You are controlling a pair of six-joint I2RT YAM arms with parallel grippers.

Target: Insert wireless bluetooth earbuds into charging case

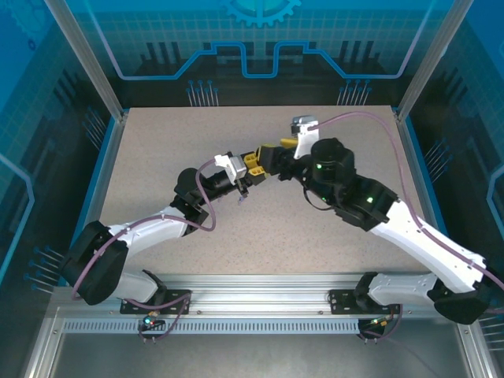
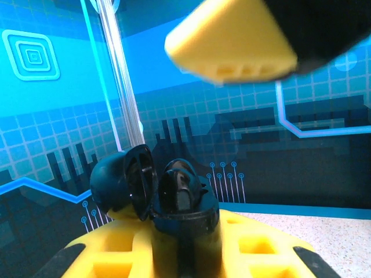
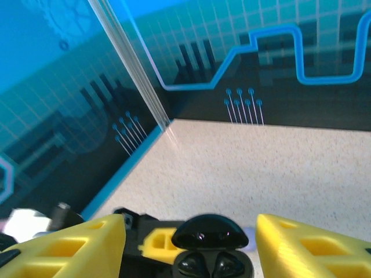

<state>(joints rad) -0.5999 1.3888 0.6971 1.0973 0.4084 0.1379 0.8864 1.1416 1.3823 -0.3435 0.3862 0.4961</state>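
The wireless bluetooth earbuds (image 3: 225, 267), a black pair, lie side by side in the wells of the open black charging case (image 2: 185, 214). The case sits upright between the two yellow fingers (image 2: 116, 252) of the left gripper (image 2: 185, 255). Those fingers are closed in tight against its sides, so the case is clamped and held up off the speckled table (image 1: 157, 157). Seen from the left wrist, the lid is swung back and leans out over the left-hand finger, with a bud stem visible in the mouth of the case. The right gripper (image 3: 189, 229) faces it from the other side, its jaws spread wide with nothing in them. In the right wrist view one yellow finger (image 3: 75, 246) stands to each side of the case, and neither touches it. The case is nearer the right-hand finger, just beyond the fingertips, its domed lid on the far side of the wells. From the left wrist, one right-hand fingertip hangs above the case, blurred, a little past it.
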